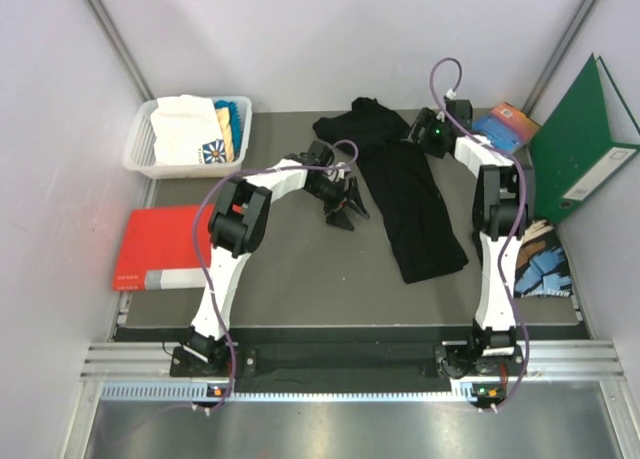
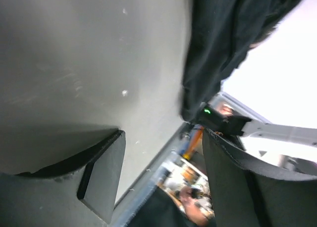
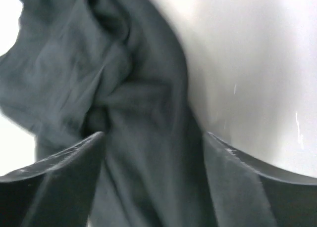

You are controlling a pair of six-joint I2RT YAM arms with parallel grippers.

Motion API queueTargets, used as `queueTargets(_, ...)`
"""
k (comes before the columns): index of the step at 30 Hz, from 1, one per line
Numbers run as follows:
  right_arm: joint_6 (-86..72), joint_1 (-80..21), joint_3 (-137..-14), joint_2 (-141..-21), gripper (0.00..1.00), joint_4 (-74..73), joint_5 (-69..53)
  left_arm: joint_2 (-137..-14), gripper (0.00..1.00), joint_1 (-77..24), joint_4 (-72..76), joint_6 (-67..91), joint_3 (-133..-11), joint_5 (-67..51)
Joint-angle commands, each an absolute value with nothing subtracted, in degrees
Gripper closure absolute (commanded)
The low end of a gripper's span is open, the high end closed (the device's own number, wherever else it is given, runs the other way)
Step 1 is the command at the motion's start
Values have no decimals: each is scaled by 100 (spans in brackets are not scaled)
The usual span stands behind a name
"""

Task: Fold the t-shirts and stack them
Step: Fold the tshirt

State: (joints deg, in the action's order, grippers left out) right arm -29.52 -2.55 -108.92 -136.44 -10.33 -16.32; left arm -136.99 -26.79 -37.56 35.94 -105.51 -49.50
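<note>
Possibly bunches black t-shirt (image 1: 415, 214) at far edge of bench (image 1: 290, 279), opening splayed right hand (image 3: 151, 138) on loose folds (left hand (image 1: 346, 212) splayed too, empty).

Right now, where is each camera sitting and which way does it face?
Top external: overhead from the near edge, looking down at the table; left arm and right arm show.
Left wrist: looks across the table at the black t-shirt; left gripper open below.
Right wrist: close over that t-shirt; right gripper open.
Shared: all three see the black t-shirt.
</note>
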Motion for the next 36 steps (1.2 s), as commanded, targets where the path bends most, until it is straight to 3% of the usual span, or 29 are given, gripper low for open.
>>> queueTargets(1,-2646,-308,-10355,-12210,2,-1001,-1459,-13509,31,-2838,-2534,4394,-9995,-5554)
queueTargets(6,-2224,-229,-9915,-11041,0,-1634,-1354,-13202,33,-3286,-1232,5508,-8993,-5634)
queueTargets(13,-1969,69,-8317,-9371,0,-1942,-1248,-12859,37,-4182,-1152,5704,-8202,-5177)
queueTargets(22,-1776,536,-7778,-8034,0,-2425,-1555,-13060,39,-4632,-844,6055,-8173,-4439)
queueTargets(25,-1732,545,-7744,-7788,0,-2627,-1661,-13280,48,-4649,-888,6064,-8454,-4158)
queueTargets(29,-1731,545,-7419,-7481,0,-2742,-1845,-13631,81,-4649,-1036,5995,-8815,-3947)
queueTargets(30,-1714,545,-7322,-7419,0,-2786,-1907,-13675,100,-4649,-1107,5898,-8937,-3877)
queueTargets(36,-1494,545,-6435,-6830,0,-3128,-2048,-13220,100,-4641,-1825,5389,-8799,-3604)
